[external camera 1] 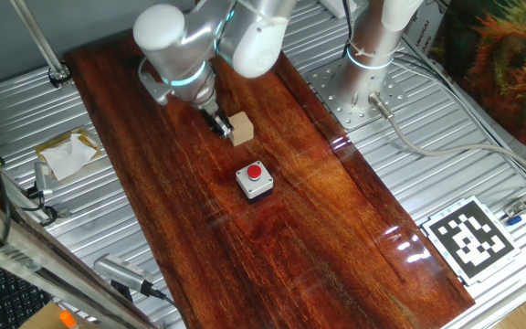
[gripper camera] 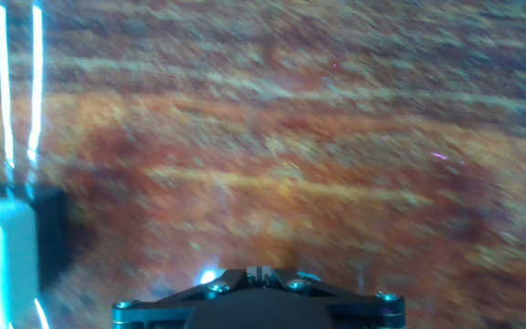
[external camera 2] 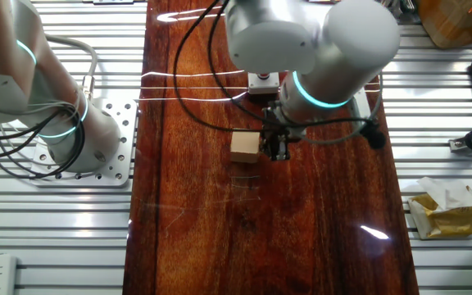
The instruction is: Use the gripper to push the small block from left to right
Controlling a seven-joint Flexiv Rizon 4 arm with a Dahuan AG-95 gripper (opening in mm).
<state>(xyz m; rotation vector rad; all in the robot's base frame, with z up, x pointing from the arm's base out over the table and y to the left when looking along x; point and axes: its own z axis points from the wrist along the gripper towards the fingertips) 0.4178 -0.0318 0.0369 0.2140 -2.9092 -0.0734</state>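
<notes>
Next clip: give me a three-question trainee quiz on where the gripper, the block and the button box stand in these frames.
1. True or false: the gripper is down at the table, right beside the block.
2. Multiple choice: what colour is the button on the grey box? A) green B) red C) blue
3. Fill in: the block rests on the dark ______ board.

Key
1. True. Both fixed views show the tip right against one side of the block; whether they actually touch cannot be told.
2. B
3. wooden
</notes>
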